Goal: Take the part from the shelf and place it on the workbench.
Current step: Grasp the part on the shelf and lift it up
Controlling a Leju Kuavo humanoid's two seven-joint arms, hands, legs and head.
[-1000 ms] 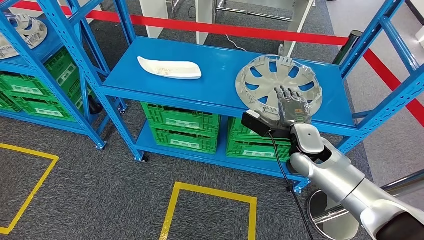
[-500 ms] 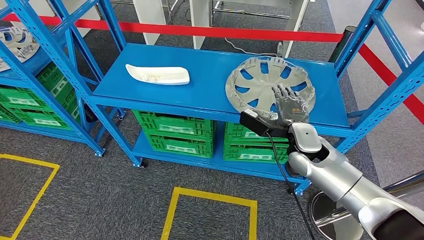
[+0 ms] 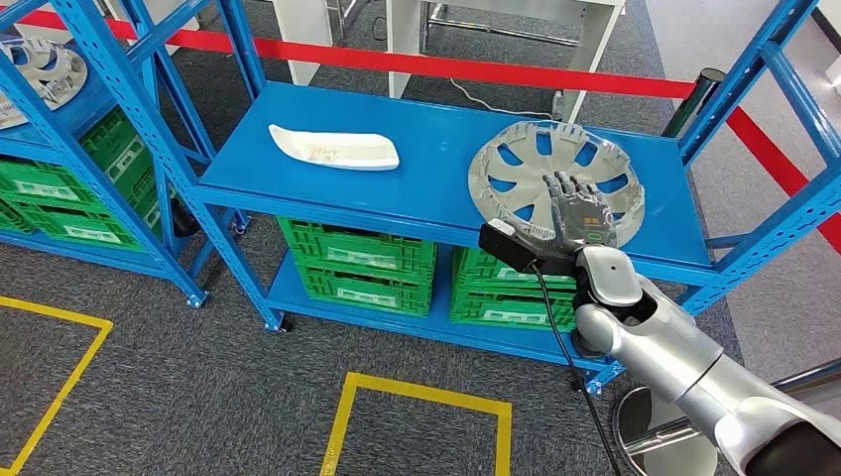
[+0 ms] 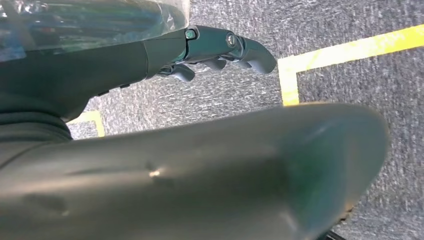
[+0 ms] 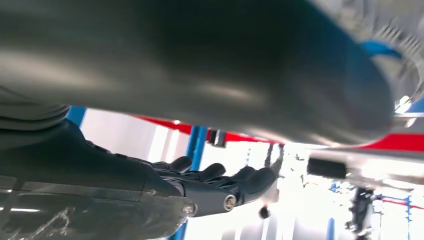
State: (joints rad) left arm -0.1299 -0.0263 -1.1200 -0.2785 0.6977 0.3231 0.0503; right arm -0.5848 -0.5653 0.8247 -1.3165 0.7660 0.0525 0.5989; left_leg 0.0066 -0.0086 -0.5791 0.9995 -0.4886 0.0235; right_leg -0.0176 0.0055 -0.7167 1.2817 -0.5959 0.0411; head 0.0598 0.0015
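A silver hubcap (image 3: pixel 540 169) lies flat on the right half of the blue shelf (image 3: pixel 417 183). My right hand (image 3: pixel 578 211) reaches over the hubcap's near rim with its fingers stretched out and apart, holding nothing. Whether it touches the hubcap I cannot tell. The right wrist view shows its dark fingers (image 5: pixel 220 186) extended, with the hubcap's ribbed rim (image 5: pixel 402 75) beyond the thumb. A white curved part (image 3: pixel 334 147) lies on the shelf's left half. My left hand (image 4: pixel 220 46) hangs over the grey carpet, its fingers loose and holding nothing.
Green crates (image 3: pixel 357 260) fill the lower shelf level. Blue uprights (image 3: pixel 764 64) flank the shelf's right end. A second rack on the left carries another hubcap (image 3: pixel 40 64). Red tape (image 3: pixel 516 71) runs behind. Yellow floor lines (image 3: pixel 421 392) mark the carpet in front.
The whole picture has shifted a little, so the camera moved. My right hand stays over the hubcap's near rim, fingers still spread.
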